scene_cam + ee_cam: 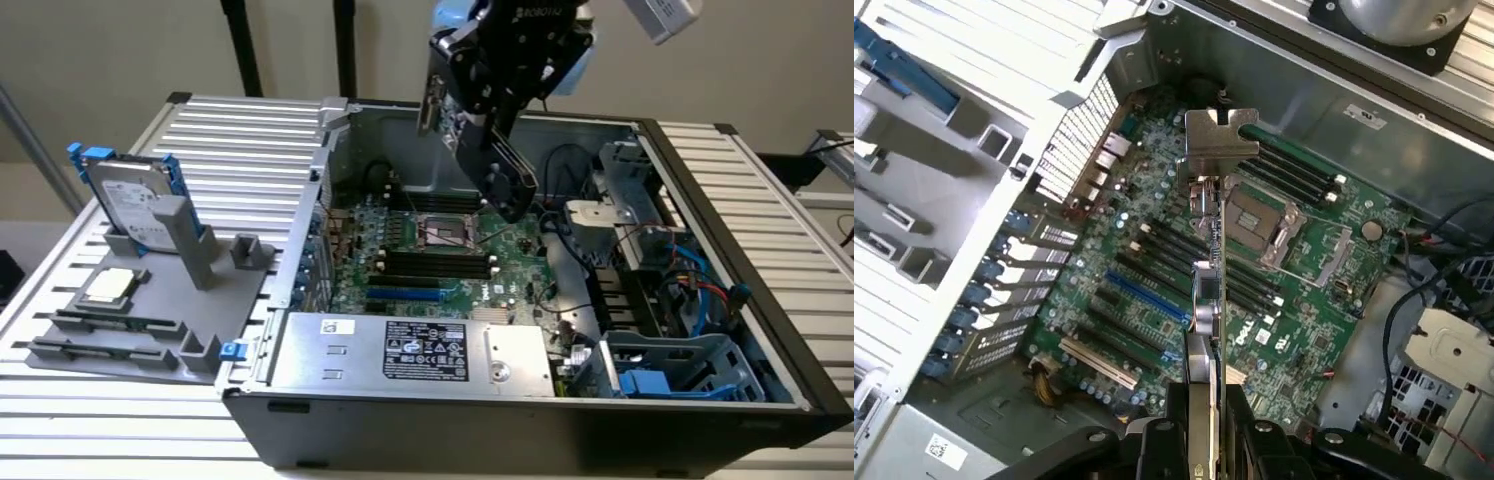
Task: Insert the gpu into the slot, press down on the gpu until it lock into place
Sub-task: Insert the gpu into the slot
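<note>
Gripper (497, 120) clamped on the gpu (507, 185), skinny black card, silver bracket (1219, 140), hanging tilted over green motherboard (514, 250), open pc case (534, 430), ribbed metal table (240, 130)

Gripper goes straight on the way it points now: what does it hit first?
The gripper holds the gpu, so the card's lower edge leads; it likely meets the black memory slots beside the processor socket, not the blue slot off to one side. Depth unclear.
</note>
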Robot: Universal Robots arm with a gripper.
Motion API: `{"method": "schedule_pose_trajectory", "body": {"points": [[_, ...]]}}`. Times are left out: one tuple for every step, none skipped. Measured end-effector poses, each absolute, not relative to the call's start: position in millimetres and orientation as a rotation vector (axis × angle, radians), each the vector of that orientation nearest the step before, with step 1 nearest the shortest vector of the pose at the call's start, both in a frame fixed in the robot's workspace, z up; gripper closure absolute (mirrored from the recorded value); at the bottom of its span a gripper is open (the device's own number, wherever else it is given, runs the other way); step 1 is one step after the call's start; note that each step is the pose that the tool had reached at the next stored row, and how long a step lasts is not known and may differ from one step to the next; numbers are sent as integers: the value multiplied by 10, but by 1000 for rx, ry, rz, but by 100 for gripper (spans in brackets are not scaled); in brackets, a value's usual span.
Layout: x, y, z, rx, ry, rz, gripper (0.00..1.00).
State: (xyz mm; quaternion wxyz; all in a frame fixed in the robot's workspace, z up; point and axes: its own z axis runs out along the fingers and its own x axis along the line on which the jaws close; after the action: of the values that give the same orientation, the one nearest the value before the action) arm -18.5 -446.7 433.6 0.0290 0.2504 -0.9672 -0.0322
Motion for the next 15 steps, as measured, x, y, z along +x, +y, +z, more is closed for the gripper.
{"method": "schedule_pose_trajectory", "body": {"points": [[-185,-4467,4334,801,-2975,-98,74],[-185,-4467,4332,828,-2968,-98,74],[-185,-4467,4331,855,-2959,-97,74],[-185,-4467,4329,882,-2951,-96,74],[-185,-4467,4327,908,-2942,-95,74],[-185,-4467,4326,934,-2934,-94,74],[-185,-4467,4324,960,-2925,-93,74],[-185,-4467,4323,987,-2915,-92,74],[-185,-4467,4321,1013,-2906,-91,74],[-185,-4467,4320,1039,-2896,-91,74],[-185,-4467,4318,1065,-2886,-90,74],[-185,-4467,4316,1091,-2876,-89,74],[-185,-4467,4315,1118,-2865,-88,74],[-185,-4467,4314,1144,-2854,-87,74],[-185,-4467,4312,1168,-2844,-86,74]]}}
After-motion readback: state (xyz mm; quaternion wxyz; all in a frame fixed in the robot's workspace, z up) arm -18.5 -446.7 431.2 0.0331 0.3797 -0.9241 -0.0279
